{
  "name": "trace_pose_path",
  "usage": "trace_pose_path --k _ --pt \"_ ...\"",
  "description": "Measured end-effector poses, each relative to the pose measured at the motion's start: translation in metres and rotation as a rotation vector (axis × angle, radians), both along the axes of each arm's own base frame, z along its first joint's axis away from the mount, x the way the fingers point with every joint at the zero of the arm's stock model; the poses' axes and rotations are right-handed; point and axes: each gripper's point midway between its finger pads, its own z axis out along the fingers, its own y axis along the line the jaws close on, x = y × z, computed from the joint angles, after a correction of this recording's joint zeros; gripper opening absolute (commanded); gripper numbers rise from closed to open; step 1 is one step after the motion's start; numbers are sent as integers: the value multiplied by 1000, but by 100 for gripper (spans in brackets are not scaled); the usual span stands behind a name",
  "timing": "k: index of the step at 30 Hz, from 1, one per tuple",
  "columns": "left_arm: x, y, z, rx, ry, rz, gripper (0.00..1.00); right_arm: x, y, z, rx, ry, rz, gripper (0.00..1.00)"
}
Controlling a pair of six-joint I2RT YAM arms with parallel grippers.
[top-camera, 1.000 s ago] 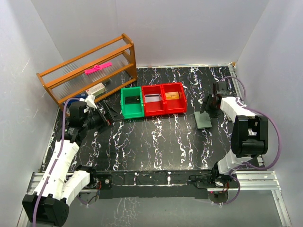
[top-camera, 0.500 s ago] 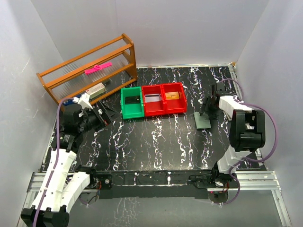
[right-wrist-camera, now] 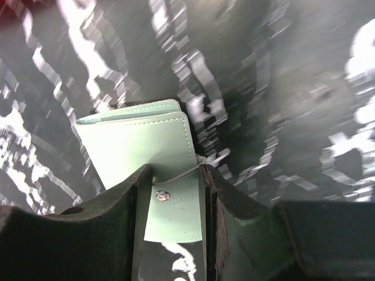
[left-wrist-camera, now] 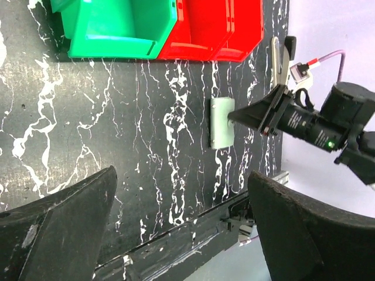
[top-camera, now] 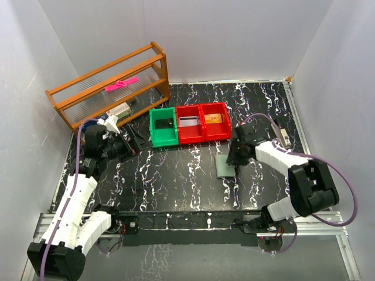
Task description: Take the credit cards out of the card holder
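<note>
The card holder (top-camera: 222, 166) is pale green and folded shut, lying on the black marbled table right of centre. It also shows in the left wrist view (left-wrist-camera: 221, 122). My right gripper (top-camera: 233, 157) is shut on its snap strap (right-wrist-camera: 174, 212), with the wallet body (right-wrist-camera: 137, 140) just beyond the fingertips. No card shows in the holder. A whitish card (top-camera: 188, 122) and a tan card (top-camera: 215, 119) lie in the red bins. My left gripper (top-camera: 121, 146) is open and empty at the far left, its fingers (left-wrist-camera: 64, 234) wide apart.
A green bin (top-camera: 153, 130) and two red bins (top-camera: 202, 135) stand in a row at mid-table. A wooden rack (top-camera: 108, 88) with a pink item stands at the back left. A small pale object (top-camera: 283, 135) lies near the right edge.
My right gripper has carried the card holder from the right side of the table leftward and nearer, to just right of centre. The left arm only shifted slightly.
</note>
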Motion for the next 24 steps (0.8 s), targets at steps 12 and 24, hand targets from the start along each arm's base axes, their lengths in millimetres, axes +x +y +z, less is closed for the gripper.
trace_pose_path --k 12,24 --pt "-33 -26 -71 -84 203 -95 77 -67 112 -1 153 8 174 36" --pt "-56 -67 -89 -66 268 -205 72 -62 183 21 192 -33 329 49"
